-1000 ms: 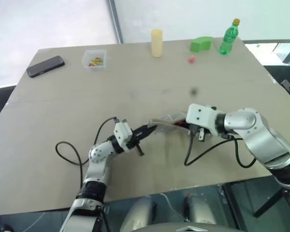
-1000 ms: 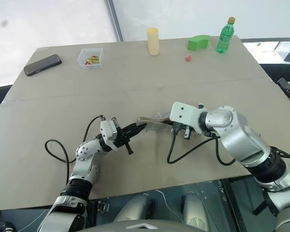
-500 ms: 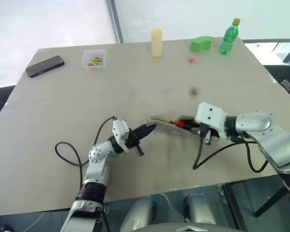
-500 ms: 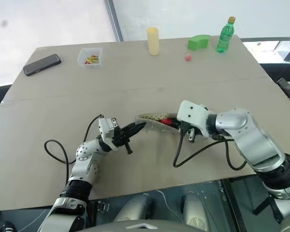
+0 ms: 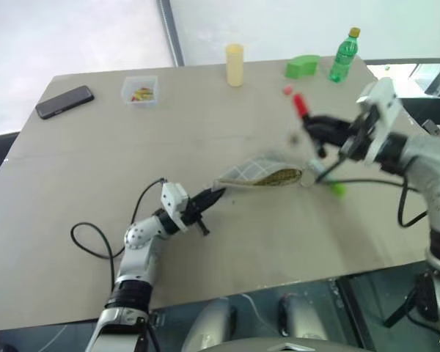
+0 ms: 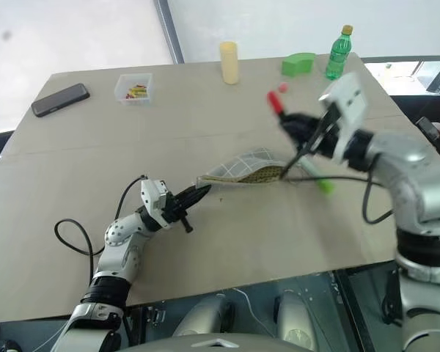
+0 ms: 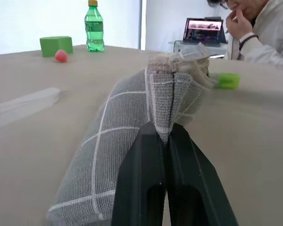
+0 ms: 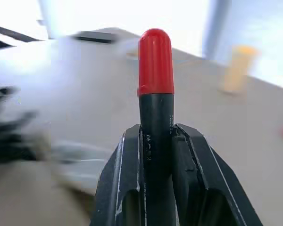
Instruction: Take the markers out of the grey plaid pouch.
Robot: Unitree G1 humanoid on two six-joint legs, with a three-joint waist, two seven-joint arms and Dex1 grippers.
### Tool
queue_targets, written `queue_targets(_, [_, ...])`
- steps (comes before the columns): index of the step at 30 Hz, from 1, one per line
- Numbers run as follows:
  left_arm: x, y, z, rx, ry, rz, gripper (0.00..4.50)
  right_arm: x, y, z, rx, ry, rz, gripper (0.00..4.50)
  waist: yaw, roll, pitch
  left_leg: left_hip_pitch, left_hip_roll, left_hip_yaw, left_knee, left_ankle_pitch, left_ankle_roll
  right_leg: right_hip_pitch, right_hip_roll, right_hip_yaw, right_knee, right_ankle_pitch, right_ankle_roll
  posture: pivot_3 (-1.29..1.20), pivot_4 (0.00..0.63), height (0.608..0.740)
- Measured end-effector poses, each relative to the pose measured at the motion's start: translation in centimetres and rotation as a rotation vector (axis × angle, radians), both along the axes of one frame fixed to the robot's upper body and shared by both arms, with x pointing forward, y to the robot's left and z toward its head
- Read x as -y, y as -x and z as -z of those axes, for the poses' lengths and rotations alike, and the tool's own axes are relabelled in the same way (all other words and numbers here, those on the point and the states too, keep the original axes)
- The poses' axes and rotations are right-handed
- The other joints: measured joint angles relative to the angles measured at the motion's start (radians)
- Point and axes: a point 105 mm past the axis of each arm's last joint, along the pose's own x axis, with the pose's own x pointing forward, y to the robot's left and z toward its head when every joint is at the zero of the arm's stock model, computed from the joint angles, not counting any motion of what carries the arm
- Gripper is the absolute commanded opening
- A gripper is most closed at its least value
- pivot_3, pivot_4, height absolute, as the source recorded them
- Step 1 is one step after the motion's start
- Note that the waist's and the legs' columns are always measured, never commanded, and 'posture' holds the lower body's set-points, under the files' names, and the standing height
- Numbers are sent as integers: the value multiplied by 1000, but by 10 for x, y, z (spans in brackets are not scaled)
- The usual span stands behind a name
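Observation:
The grey plaid pouch [image 5: 258, 174] lies mid-table, its mouth facing right. My left gripper [image 5: 207, 198] is shut on its left corner, and in the left wrist view the fabric [image 7: 132, 122] is pinched between the black fingers [image 7: 146, 160]. My right gripper [image 5: 319, 132] hovers above and right of the pouch, shut on a marker [image 8: 155, 61] with a black barrel and a red cap [image 5: 299, 105]. A pale slim pen with a green end [image 6: 324, 185] lies on the table just right of the pouch mouth.
Along the far edge stand a black phone [image 5: 64, 101], a clear box of small items [image 5: 141, 89], a yellow cylinder [image 5: 235, 64], a green block [image 5: 302, 67], a green bottle [image 5: 344, 55] and a small red ball [image 5: 287, 90]. A person [image 7: 262, 28] sits at a laptop [image 7: 205, 30].
My right gripper has risen and swung right, drawing the red-capped marker out of the pouch. The pouch has flattened, and a green-ended pen now lies beside its mouth. My left gripper kept its grip.

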Motion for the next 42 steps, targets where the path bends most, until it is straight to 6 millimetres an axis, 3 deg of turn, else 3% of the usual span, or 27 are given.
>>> queue_targets(4, [-4,3,3,-7,-16,-8,0,50,-20,15,-141,17,241,348,-3,0,0,0,0,1,-2,0,0,-1,0,1,-1,0,0,0,150,740])
queue_targets(8, [-5,7,0,8,-26,-10,0,88,-28,55,-337,46,386,348,-8,0,0,0,0,2,-2,0,0,-1,0,2,-1,0,0,0,150,740])
queue_targets(11, [-7,10,0,18,-44,-1,0,95,-30,77,-412,71,411,348,-10,0,0,0,1,2,-3,0,0,-1,0,3,-1,0,0,0,150,740])
queue_targets(15, [-11,14,0,32,-75,-3,0,93,-32,121,-519,148,394,348,-9,1,0,0,1,2,-2,0,0,-1,0,3,0,0,0,0,150,740])
queue_targets(17, [-13,13,-1,41,-80,-10,0,89,-34,135,-542,164,378,1344,-9,1,0,0,1,2,-2,0,0,-1,0,3,0,0,0,0,150,740])
queue_targets(19, [-15,13,-2,50,-96,-17,0,87,-37,144,-553,175,370,2024,-9,1,0,0,1,2,-2,0,0,-1,0,3,-1,0,0,0,150,740])
queue_targets(20, [-17,14,-3,54,-108,-24,0,87,-38,150,-562,179,369,2662,-9,1,0,0,1,2,-2,0,0,-1,0,3,-1,0,0,0,150,740])
queue_targets(24, [-24,16,-3,62,-130,-54,0,89,-41,145,-483,195,370,4339,-8,1,0,0,0,2,-2,0,0,-1,0,3,-1,0,0,0,150,740])
queue_targets(27, [-36,15,-6,94,-160,-122,0,83,-25,132,-375,167,315,4339,-3,1,0,-1,1,-1,-3,0,0,-3,0,1,-1,0,0,0,150,740])
queue_targets(29, [-55,14,-11,126,-202,-201,0,69,-6,114,-279,160,224,4339,-4,1,1,-1,1,0,-5,0,0,-3,0,2,-2,0,0,0,150,740])
queue_targets(35, [-86,28,-10,175,-333,-283,0,38,28,67,-77,124,67,4339,-7,1,1,2,0,0,-5,0,0,-2,1,4,-1,0,0,0,150,740])
queue_targets(40, [-115,44,-1,126,-402,-342,0,17,57,68,-40,144,-51,4339,-1,1,1,1,0,-1,-5,0,0,-2,0,3,-2,0,0,0,150,740])
queue_targets(42, [-123,51,0,117,-414,-356,718,11,65,72,-29,163,-95,4370,-1,1,1,2,0,-1,-5,0,0,-1,0,4,-2,0,0,0,150,740])
